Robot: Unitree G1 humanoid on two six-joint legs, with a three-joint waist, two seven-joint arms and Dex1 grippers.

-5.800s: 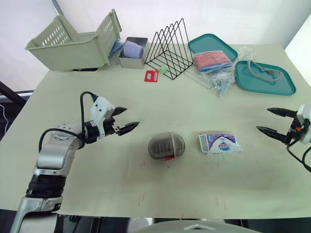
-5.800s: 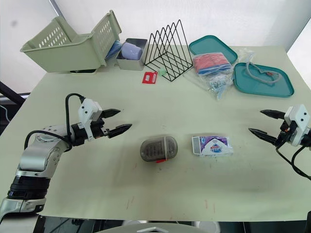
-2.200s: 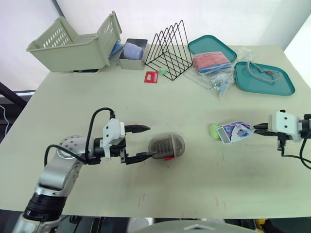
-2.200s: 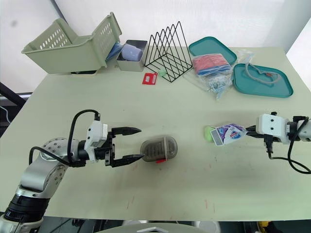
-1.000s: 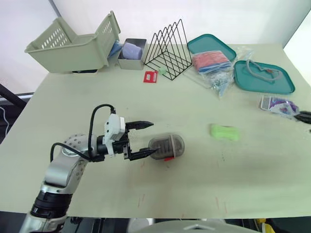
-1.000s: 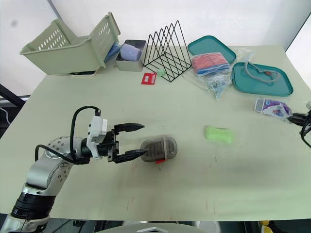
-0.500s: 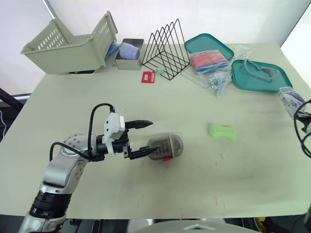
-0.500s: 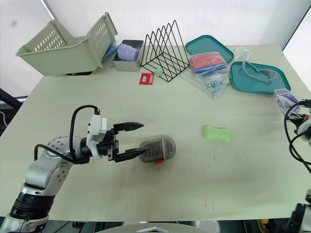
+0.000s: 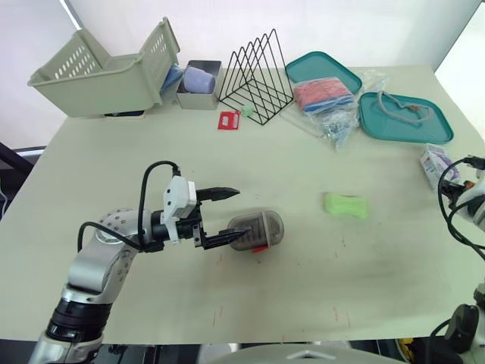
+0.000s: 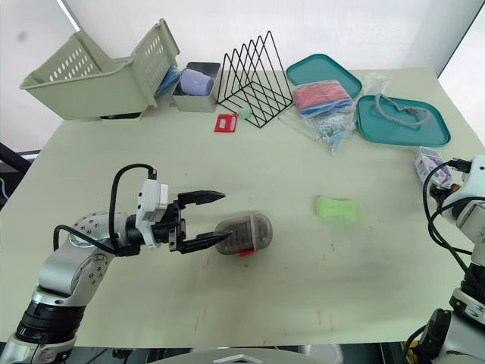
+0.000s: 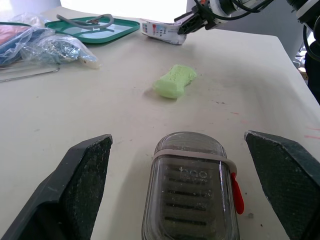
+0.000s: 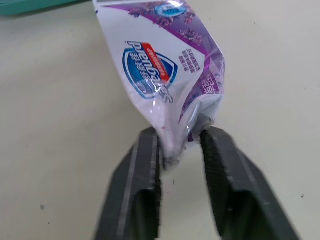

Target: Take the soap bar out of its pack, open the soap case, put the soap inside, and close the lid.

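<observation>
Basket (image 9: 98, 72), wire rack (image 9: 255, 76) beyond soap case (image 9: 258, 229)

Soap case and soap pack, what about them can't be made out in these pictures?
- Soap case: left wrist view, near end cut off by the picture's edge; its smoky ribbed plastic hides the inside.
- Soap pack: right wrist view, far end cut off by the picture's edge; its tail is hidden between the fingers of the right gripper.
- Head views: its print is too small to read.

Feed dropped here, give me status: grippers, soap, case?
Left gripper open at closed soap case. Right gripper opening, letting go of soap pack. Soap bar bare on table, nothing between it and case.
</observation>
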